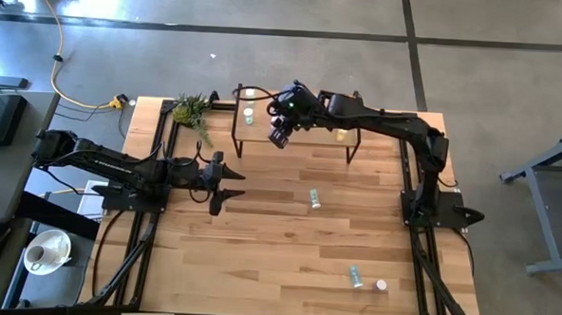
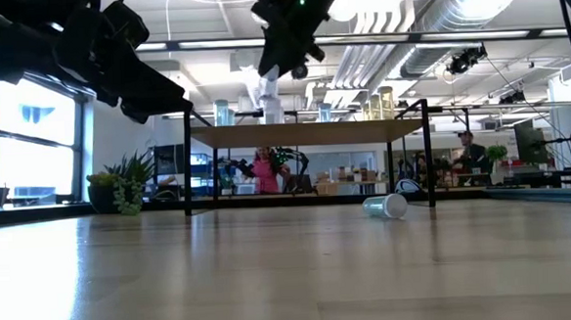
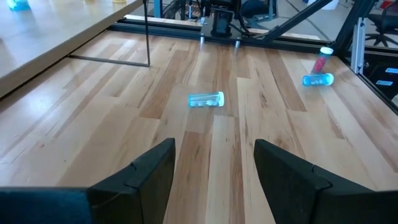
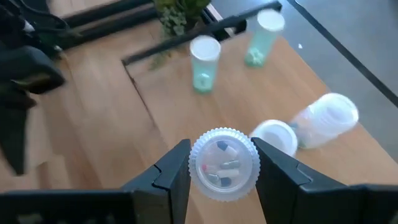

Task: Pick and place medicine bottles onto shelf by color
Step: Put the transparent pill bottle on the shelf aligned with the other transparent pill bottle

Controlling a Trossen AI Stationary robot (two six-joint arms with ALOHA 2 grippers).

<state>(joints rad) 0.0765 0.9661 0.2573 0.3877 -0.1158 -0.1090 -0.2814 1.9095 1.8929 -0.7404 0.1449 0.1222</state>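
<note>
Medicine bottle (image 4: 224,163), white-capped, sits clamped between your right gripper (image 4: 224,168)'s fingers above the shelf (image 4: 249,106). Just ahead of them a white bottle (image 4: 311,127) stands upright; two teal bottles (image 4: 204,62) stand beyond. Lower carelessly and you could knock the white one over. Your left gripper (image 3: 214,165) waits with fingers apart over the table.

Right gripper (image 4: 224,163) closed on clear bottle (image 4: 224,164), ridged white cap facing camera (small pills visible through it), one dark finger on each side. Below: light-wood shelf (image 4: 186,118). Two teal-green bottles upright on it, one nearer (image 4: 204,64), one farther (image 4: 262,37), near shelf's edge. Clear white-capped bottle (image 4: 311,126) standing upright, just beside held one. Green plant (image 4: 179,12) beyond shelf. Left arm (image 4: 25,87), dark, at frame edge over slatted tabletop (image 4: 68,134).
</note>
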